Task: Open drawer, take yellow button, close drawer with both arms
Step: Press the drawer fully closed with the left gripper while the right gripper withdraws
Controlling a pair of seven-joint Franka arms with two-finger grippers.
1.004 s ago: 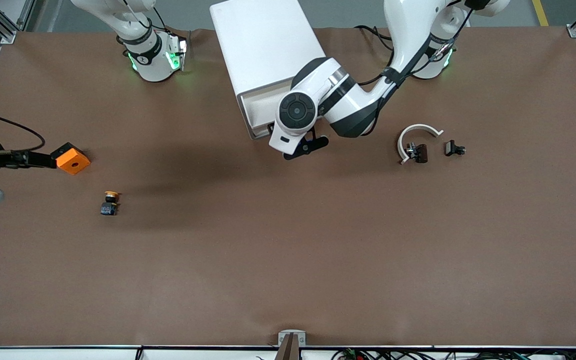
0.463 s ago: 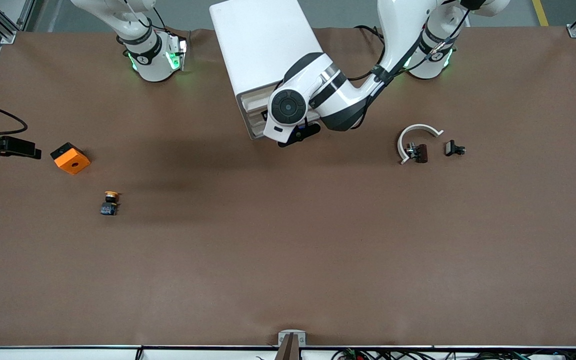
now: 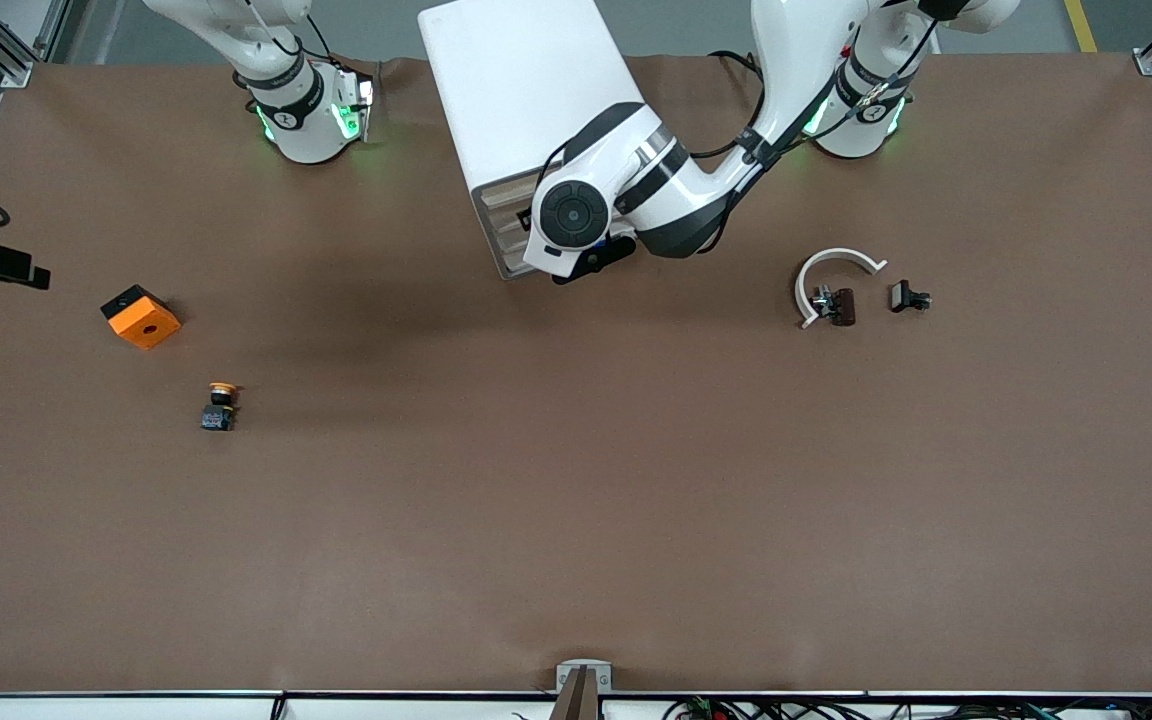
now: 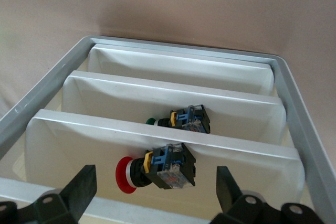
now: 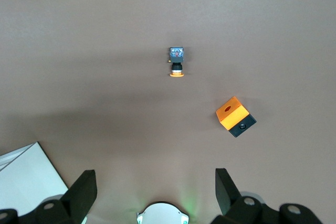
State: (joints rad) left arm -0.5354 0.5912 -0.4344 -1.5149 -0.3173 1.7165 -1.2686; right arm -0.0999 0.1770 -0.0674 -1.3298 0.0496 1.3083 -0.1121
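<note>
Orange-capped black button (image 3: 221,404) lies out on brown tabletop (image 3: 576,520); white cabinet's drawer (image 3: 508,222) open. Left gripper (image 3: 591,262) wide before drawer; right gripper (image 5: 152,195) wide, empty, at tabletop's right-arm edge.

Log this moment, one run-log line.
left gripper: open, at cabinet front | right gripper: open, over table near orange block | button: on table, nearer camera than orange block

Plain brown table covering (image 3: 576,500); glossy white boxy cabinet (image 3: 521,80) with cream drawer slats (image 3: 501,215); orange square block (image 3: 141,318) on a black base; tiny orange-capped button (image 3: 220,405), black body, bluish base; white curved piece (image 3: 831,265)
</note>
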